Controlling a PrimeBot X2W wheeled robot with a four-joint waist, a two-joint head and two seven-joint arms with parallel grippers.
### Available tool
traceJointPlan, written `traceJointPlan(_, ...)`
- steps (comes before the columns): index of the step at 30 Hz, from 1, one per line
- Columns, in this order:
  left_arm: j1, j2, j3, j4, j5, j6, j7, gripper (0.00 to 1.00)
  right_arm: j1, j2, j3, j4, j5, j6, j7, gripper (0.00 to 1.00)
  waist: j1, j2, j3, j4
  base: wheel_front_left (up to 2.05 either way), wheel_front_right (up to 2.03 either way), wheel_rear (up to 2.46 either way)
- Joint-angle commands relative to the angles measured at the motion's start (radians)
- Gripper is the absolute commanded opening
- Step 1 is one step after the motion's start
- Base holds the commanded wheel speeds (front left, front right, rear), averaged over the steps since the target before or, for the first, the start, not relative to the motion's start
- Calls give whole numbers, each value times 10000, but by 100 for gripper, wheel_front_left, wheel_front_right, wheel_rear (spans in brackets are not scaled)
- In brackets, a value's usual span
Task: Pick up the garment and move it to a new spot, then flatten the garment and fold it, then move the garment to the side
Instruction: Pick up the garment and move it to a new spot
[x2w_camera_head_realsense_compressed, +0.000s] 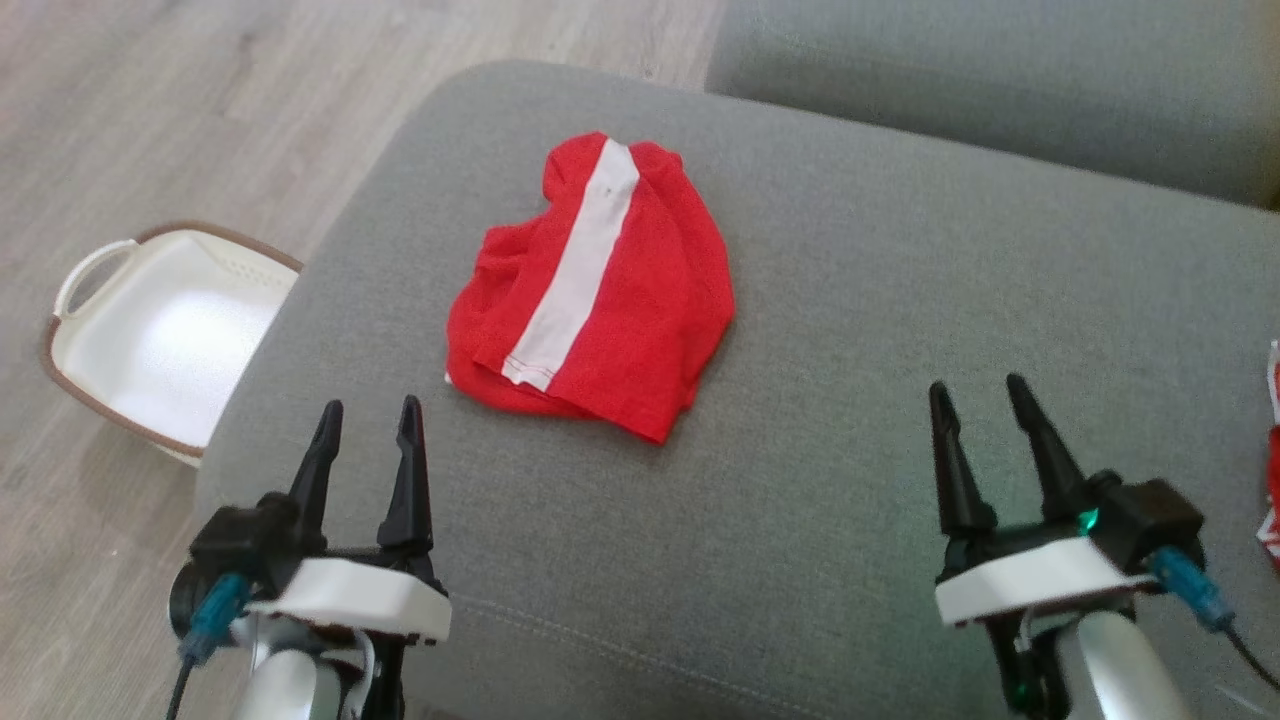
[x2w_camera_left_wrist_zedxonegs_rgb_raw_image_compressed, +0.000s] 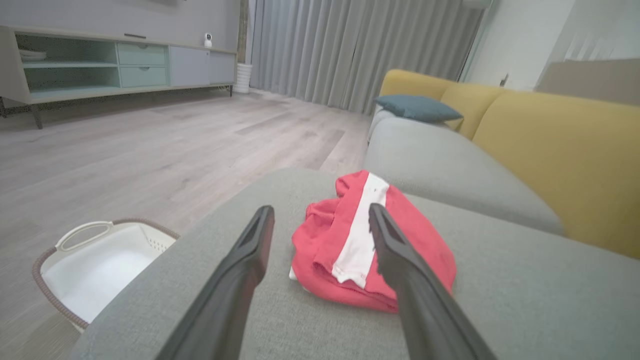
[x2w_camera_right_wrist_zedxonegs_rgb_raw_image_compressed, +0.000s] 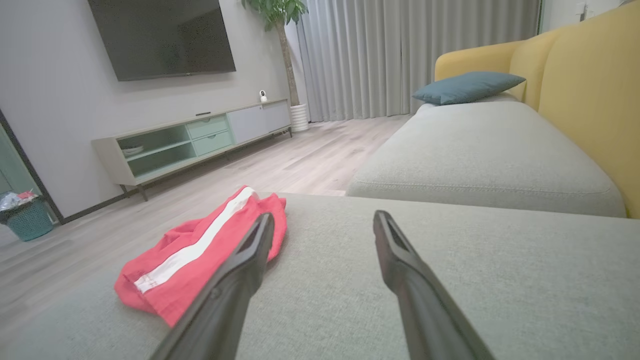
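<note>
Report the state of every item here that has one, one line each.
Red garment: bunched and folded over, lying on the grey cushion, not held.
Left pincer: open, holding nothing, short of the garment.
Right pincer: open, holding nothing, above bare cushion.
Basket: upright on the floor beside the cushion.
Drawers: shut.
Curtains: drawn.
Television: off.
</note>
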Motion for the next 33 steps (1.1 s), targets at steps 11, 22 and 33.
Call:
traceJointPlan(11, -3451, 732, 200, 2063, 538, -880, 467, 100, -1692, -32, -1605, -1412, -1439, 65, 187, 100, 0, 0, 2202, -960, 0, 0, 0)
traceJointPlan(22, -6917, 1802, -1389, 4780, -176, -1434, 2919, 100, -2322, -32, -2329, -2807, -2089, 65, 768, 100, 0, 0, 3763, -1714, 0, 0, 0)
traceJointPlan(33, -8686, 2977, -3643, 6443, -2494, -1442, 4953, 100, -2393, -32, -2201, -3328, -2230, 65, 906, 100, 0, 0, 4355, -2207, 0, 0, 0)
